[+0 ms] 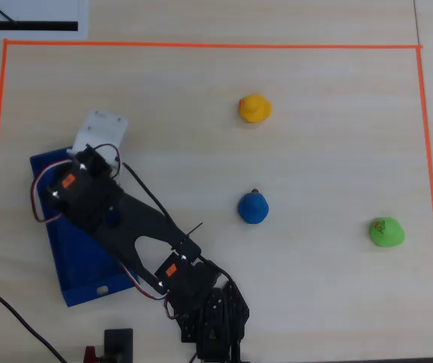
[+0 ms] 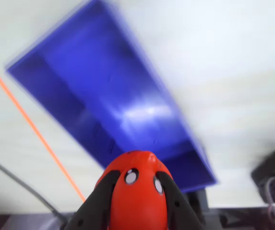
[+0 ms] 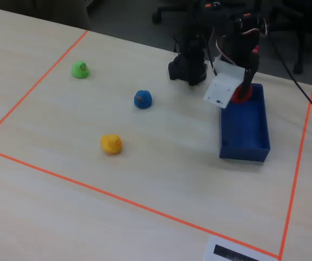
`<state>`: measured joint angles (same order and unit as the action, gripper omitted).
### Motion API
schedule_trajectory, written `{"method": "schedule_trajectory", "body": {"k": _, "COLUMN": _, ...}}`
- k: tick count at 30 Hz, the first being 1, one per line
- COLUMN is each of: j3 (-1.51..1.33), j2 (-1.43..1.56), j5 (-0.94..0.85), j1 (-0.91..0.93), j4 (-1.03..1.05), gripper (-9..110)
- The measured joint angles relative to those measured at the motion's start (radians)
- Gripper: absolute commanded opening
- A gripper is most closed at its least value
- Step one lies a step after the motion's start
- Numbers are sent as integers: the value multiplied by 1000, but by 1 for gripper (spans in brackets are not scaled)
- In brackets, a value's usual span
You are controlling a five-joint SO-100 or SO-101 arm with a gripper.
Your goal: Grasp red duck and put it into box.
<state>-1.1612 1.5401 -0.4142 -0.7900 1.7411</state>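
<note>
My gripper (image 2: 135,191) is shut on the red duck (image 2: 136,194), its black fingers (image 2: 99,203) pressed on both sides of it. In the wrist view the duck hangs above the near end of the blue box (image 2: 113,103), whose inside is bare. In the fixed view the gripper (image 3: 244,91) holds the red duck (image 3: 239,97) just over the far end of the blue box (image 3: 245,142). In the overhead view the arm covers the duck, and the gripper (image 1: 95,160) is over the top end of the blue box (image 1: 69,257).
A yellow duck (image 1: 254,108), a blue duck (image 1: 252,207) and a green duck (image 1: 386,231) sit on the table to the right in the overhead view. Orange tape (image 1: 201,44) frames the work area. The arm's base (image 1: 212,325) stands at the bottom edge.
</note>
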Motion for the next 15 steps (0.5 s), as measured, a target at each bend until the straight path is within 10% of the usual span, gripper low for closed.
{"method": "schedule_trajectory", "body": {"k": 9, "j3": 2, "j2": -57, "j5": 164, "j1": -202, "j4": 0, "gripper": 2}}
{"method": "schedule_trajectory", "body": {"k": 15, "j3": 11, "j2": -58, "j5": 138, "j1": -186, "j4": 0, "gripper": 26}}
